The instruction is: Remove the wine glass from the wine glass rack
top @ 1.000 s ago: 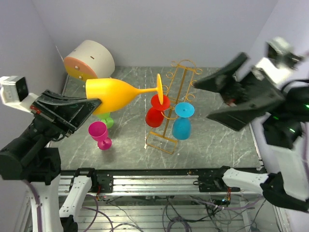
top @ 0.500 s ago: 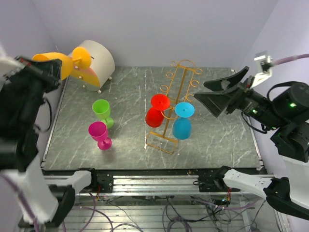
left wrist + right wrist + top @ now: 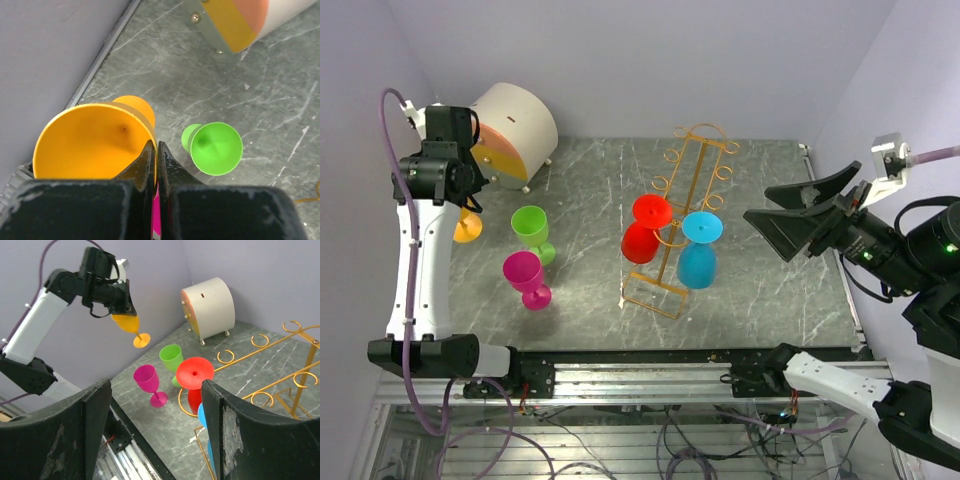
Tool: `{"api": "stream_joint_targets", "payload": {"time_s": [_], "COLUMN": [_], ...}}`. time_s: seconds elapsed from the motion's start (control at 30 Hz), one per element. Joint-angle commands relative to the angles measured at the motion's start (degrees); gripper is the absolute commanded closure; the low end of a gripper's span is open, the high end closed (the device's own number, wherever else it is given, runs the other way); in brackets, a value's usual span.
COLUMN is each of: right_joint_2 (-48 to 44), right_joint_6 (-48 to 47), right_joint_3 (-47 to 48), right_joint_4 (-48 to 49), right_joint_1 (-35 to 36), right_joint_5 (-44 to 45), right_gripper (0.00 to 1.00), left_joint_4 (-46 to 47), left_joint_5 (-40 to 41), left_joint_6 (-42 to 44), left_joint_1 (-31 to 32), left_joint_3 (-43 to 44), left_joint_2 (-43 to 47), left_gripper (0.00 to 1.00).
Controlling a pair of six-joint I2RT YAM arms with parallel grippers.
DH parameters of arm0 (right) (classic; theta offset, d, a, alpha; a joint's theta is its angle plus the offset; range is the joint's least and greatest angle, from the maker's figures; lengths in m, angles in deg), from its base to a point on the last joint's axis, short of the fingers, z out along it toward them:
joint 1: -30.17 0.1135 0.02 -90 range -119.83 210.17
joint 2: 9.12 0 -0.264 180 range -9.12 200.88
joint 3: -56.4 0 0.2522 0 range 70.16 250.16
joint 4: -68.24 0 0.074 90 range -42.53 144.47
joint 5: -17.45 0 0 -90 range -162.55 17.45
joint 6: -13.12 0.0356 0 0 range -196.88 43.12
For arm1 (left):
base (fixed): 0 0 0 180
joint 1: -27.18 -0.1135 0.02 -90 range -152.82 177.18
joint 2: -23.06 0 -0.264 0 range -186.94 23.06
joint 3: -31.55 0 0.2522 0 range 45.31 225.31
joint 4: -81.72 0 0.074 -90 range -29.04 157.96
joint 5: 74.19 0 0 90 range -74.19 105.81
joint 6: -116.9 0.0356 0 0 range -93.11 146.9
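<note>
The golden wire wine glass rack stands mid-table, its curled hooks also showing in the right wrist view. A red glass and a blue glass hang on it upside down. An orange wine glass hangs upright over the table's far left edge, its foot below the left wrist. My left gripper is shut on its rim, one finger inside the bowl and one outside. My right gripper stands open in the air right of the rack, holding nothing.
A green glass and a pink glass stand upright on the left part of the marble top. A white drum with an orange face sits at the back left. The wall runs close along the left edge.
The left arm has swung the orange glass away from the rack to the far left and turned it upright. The right gripper has drawn back to the right, its jaws slightly narrower.
</note>
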Motion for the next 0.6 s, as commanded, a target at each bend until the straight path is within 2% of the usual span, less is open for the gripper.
{"api": "stream_joint_targets", "payload": {"time_s": [0.0,0.17,0.33,0.57], "right_joint_2": [-1.42,-3.87,-5.04,-5.77], "right_joint_6": [0.26,0.98,0.84,0.92], "right_joint_3": [-1.19,-3.27,-4.05,-4.9], "right_joint_4": [-0.09,0.22,-0.93,-0.96], "right_joint_1": [0.0,-0.04,-0.06,-0.05], "right_joint_5": [-0.82,-1.21,-0.51,-0.42], "right_gripper": [0.29,0.29,0.29,0.3], "left_joint_4": [8.74,17.32,20.28,24.02], "left_joint_5": [3.81,0.7,2.32,-3.1], "left_joint_6": [-0.31,-1.71,-0.76,0.57], "left_joint_1": [0.16,0.03,-0.42,-4.96], "left_joint_3": [-5.72,-13.85,-16.54,-18.83], "left_joint_2": [1.54,2.47,-0.31,-5.37], "left_gripper": [0.93,0.93,0.93,0.93]}}
